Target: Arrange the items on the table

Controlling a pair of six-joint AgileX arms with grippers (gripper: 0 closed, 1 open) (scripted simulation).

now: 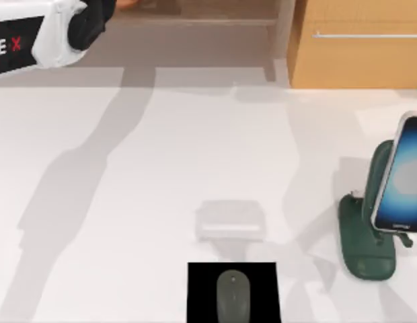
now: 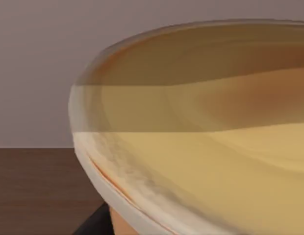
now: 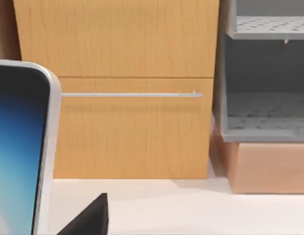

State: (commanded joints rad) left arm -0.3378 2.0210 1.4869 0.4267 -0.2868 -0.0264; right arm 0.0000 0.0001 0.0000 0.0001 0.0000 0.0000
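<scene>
Cup [image 2: 211, 161]: closest to a lens, pressed up against the left wrist view, its yellow lid and pale rim spanning the right and centre of that frame, with a sliver of orange wall at the bottom edge.
Left arm [image 1: 57, 30]: white and black links in the upper left corner of the top view; whether its fingers are apart or together cannot be told.
Smartphone [image 1: 403, 175]: at the right edge of the top view, tilted upright with its pale blue screen lit, resting on the dark green phone stand [image 1: 366, 235]; in the right wrist view its silver edge and blue screen [image 3: 19, 147] stand at the left of the frame.
Right gripper: a dark part shows at the bottom of the right wrist view just beside the phone; whether it is open or closed cannot be told.
Mouse [image 1: 233, 296]: grey oval, lying in the middle of the black square pad [image 1: 202, 289] at the bottom centre of the top view.
Table [image 1: 128, 202]: plain white, crossed by long grey shadows.
Cabinet [image 1: 356, 40]: light wood with a metal handle, upper right of the top view; also behind the phone in the right wrist view [image 3: 132, 49].
Grey shelving [image 3: 265, 88]: right of the cabinet in the right wrist view.
</scene>
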